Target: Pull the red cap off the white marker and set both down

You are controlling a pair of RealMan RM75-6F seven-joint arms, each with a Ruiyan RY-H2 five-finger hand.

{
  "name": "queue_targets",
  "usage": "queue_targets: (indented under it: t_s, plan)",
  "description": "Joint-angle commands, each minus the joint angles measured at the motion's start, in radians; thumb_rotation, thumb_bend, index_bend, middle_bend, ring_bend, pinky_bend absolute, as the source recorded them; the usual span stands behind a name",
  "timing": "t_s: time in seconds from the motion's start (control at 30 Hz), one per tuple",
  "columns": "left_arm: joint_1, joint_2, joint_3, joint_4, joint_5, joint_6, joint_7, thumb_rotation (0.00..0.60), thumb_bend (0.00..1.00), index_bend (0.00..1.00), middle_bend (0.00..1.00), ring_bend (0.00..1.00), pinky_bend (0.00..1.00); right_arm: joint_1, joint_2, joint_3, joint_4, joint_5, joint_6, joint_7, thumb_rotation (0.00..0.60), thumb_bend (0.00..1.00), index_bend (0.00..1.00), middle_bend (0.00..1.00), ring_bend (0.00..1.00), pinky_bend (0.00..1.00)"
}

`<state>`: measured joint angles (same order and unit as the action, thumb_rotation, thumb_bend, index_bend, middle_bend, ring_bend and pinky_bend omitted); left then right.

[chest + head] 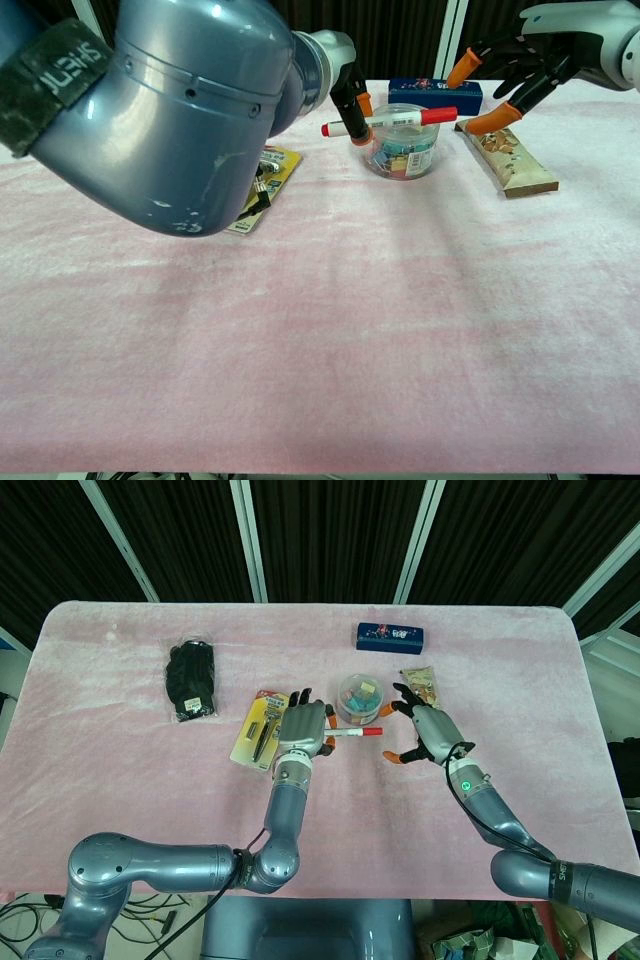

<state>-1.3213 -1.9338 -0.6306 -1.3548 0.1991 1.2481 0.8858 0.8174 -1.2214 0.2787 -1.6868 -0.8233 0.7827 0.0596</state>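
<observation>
The white marker [352,732], a light, rigid, smooth-barrelled item, is gripped horizontally above the pink table [120,780] by the left hand [302,727]; the right hand [428,729], empty with fingers spread, should pinch the red cap [432,116] firmly.

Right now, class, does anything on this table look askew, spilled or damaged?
Nothing stands out. The left robot hand holds the white marker level, red cap on; the right robot hand is open nearby.
</observation>
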Motion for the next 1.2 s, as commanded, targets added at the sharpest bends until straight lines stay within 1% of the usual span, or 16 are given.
queue_targets:
  t_s: [0.03,0.23,0.5,0.8,1.2]
  plan:
    - [0.001,0.001,-0.003,0.0,-0.002,-0.005,-0.003,0.6,0.51,0.66,0.33,0.0,0.0,0.003,-0.005,0.003,0.005,0.005,0.002,-0.002,0.6,0.11,0.39,0.0,0.09,0.16]
    - [0.003,0.004,-0.003,0.004,-0.009,-0.012,-0.003,0.6,0.51,0.66,0.33,0.0,0.0,0.01,-0.019,0.003,0.023,0.023,-0.001,-0.008,0.6,0.12,0.44,0.0,0.09,0.16]
    - [0.003,0.011,-0.011,-0.008,-0.013,-0.014,-0.007,0.6,0.51,0.66,0.33,0.0,0.0,0.012,-0.032,0.003,0.037,0.031,0.001,-0.01,0.6,0.13,0.48,0.0,0.09,0.16]
    - [-0.003,0.019,-0.012,-0.008,-0.032,-0.007,0.011,0.6,0.51,0.66,0.33,0.0,0.0,0.012,-0.05,0.003,0.057,0.036,-0.002,-0.004,0.6,0.15,0.56,0.0,0.09,0.16]
    - [-0.009,0.014,-0.007,-0.007,-0.037,-0.016,0.011,0.6,0.51,0.67,0.33,0.0,0.0,0.016,-0.067,0.008,0.079,0.035,-0.007,-0.001,0.6,0.16,0.55,0.01,0.09,0.16]
